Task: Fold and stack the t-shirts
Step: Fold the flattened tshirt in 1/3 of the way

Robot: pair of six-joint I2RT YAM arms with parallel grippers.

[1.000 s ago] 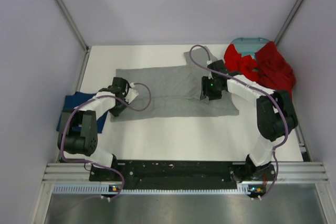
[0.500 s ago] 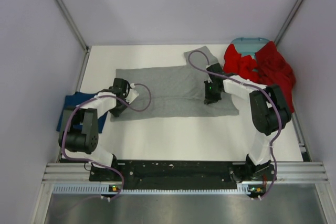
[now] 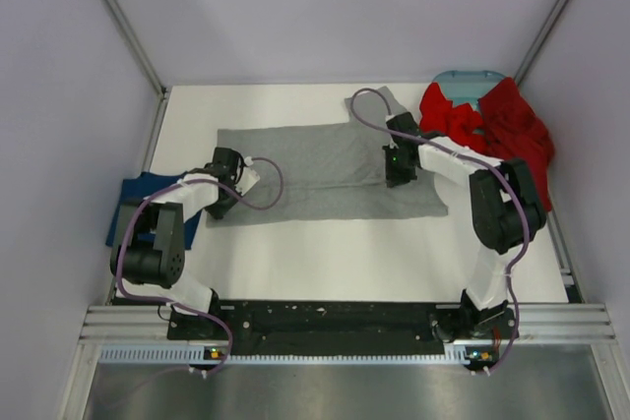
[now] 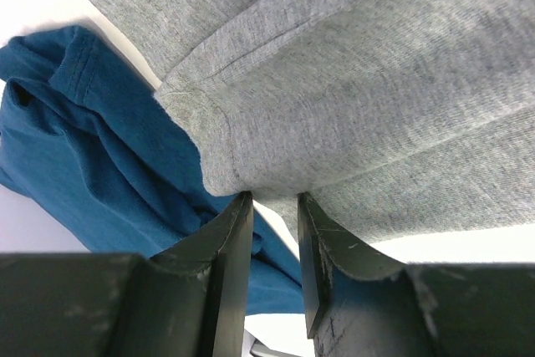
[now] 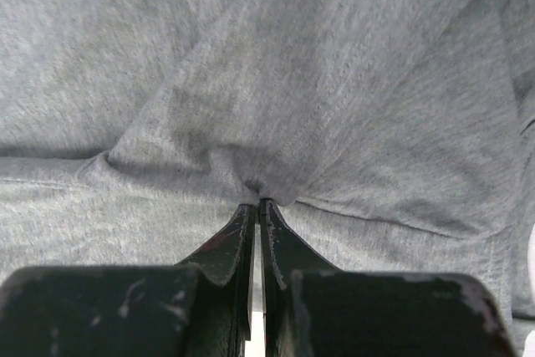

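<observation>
A heather grey t-shirt (image 3: 325, 169) lies spread across the middle of the table, one sleeve toward the back. My right gripper (image 3: 396, 176) is shut on a pinch of its fabric (image 5: 259, 181) on the right part, and the cloth puckers up at the closed tips (image 5: 259, 203). My left gripper (image 3: 222, 202) is at the shirt's left front corner, its jaws a little apart, with the folded grey hem (image 4: 251, 165) resting at the fingertips (image 4: 236, 206). A dark blue t-shirt (image 3: 148, 202) lies beside it at the table's left edge and also shows in the left wrist view (image 4: 100, 165). Red t-shirts (image 3: 497, 125) are heaped at the back right.
A teal plastic basket (image 3: 466, 78) stands at the back right corner, half under the red heap. Grey frame posts (image 3: 118, 17) run up both sides. The arm bases sit on a black rail (image 3: 325, 322) at the near edge.
My right gripper has moved down a little and closed on the grey fabric. The left arm has stayed put.
</observation>
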